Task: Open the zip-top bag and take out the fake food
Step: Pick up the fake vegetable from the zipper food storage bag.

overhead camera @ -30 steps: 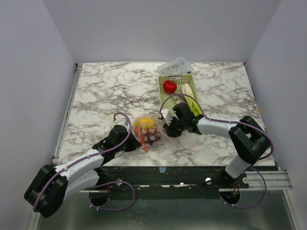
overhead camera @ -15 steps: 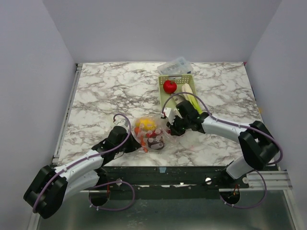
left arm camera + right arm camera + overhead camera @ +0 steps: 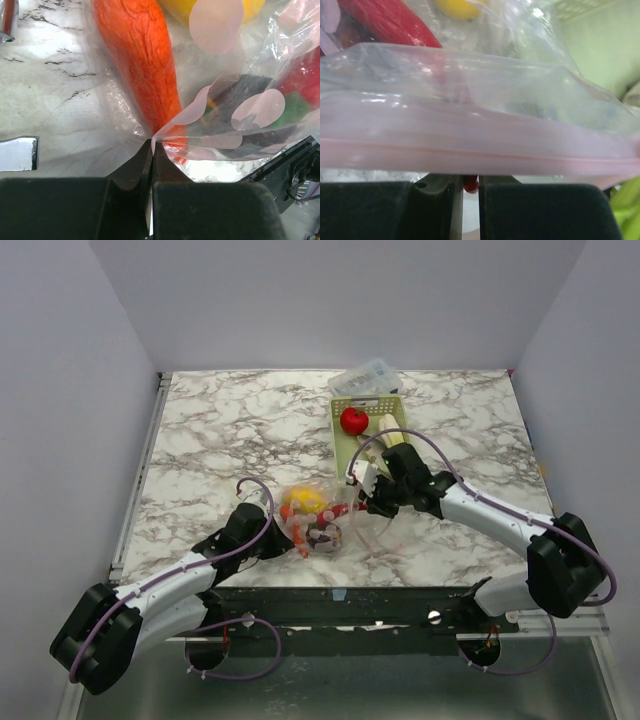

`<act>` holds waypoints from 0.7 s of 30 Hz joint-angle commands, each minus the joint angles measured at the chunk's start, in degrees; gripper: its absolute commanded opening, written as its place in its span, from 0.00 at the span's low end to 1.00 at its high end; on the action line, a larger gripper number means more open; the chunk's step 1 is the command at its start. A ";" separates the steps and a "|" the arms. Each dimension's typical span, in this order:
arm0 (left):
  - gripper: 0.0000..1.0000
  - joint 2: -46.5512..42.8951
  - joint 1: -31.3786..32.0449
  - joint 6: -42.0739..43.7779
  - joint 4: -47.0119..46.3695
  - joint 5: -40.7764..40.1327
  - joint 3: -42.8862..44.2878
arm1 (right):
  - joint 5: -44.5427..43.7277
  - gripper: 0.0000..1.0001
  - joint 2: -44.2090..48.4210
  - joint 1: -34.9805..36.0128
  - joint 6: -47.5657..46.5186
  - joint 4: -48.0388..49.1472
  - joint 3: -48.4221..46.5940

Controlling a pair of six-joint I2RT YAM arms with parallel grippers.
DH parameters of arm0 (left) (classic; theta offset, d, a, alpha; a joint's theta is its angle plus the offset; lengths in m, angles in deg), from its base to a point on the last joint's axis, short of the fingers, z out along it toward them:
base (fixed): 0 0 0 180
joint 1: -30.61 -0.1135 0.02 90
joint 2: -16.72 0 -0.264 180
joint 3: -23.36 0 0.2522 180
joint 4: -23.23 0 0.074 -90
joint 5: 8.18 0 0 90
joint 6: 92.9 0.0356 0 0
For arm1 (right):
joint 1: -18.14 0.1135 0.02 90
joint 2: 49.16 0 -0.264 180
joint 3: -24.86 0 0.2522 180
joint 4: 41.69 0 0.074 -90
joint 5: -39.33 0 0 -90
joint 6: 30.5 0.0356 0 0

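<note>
The zip-top bag (image 3: pixel 318 522) lies near the table's front edge. It holds a yellow lemon (image 3: pixel 303 500), an orange carrot (image 3: pixel 289 523) and a dark purple beet (image 3: pixel 322 536). My left gripper (image 3: pixel 281 541) is shut on the bag's left corner (image 3: pixel 152 142), with the carrot (image 3: pixel 142 65) just beyond it. My right gripper (image 3: pixel 366 502) is at the bag's right side, under the pinkish zip strip (image 3: pixel 470 147). It is shut on the tip of the red chili (image 3: pixel 471 183), which reaches out of the bag (image 3: pixel 341 509). The red round fruit (image 3: pixel 353 421) and the leek (image 3: pixel 392 430) lie in the basket.
The pale green slotted basket (image 3: pixel 341 440) stands just behind my right gripper. A clear rigid plastic box (image 3: pixel 368 377) lies behind it at the table's back edge. The front edge of the table is close below the bag.
My right gripper has moved back and to the right, toward the basket, drawing the red chili out and stretching the bag's mouth. My left gripper has kept its hold in place.
</note>
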 commanded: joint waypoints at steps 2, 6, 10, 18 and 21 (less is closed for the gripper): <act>0.00 -0.85 -0.31 0.16 -0.91 -1.84 -1.03 | -0.44 0.05 3.87 -4.86 -2.12 -3.84 -3.07; 0.00 -1.78 -0.31 0.65 -1.84 -1.55 -1.35 | 4.21 0.05 6.85 -9.66 -2.79 -5.82 -3.77; 0.00 -2.25 -0.31 0.97 -2.28 -1.46 -1.52 | 3.75 0.05 10.91 -12.77 -4.22 -6.38 -2.32; 0.00 -2.64 -0.40 0.52 -3.32 -1.45 -1.88 | -2.60 0.05 17.59 -15.21 -8.00 -7.53 0.14; 0.00 -2.99 -0.40 0.54 -3.41 -1.54 -1.88 | -3.59 0.05 18.19 -15.20 -9.85 -9.90 -0.14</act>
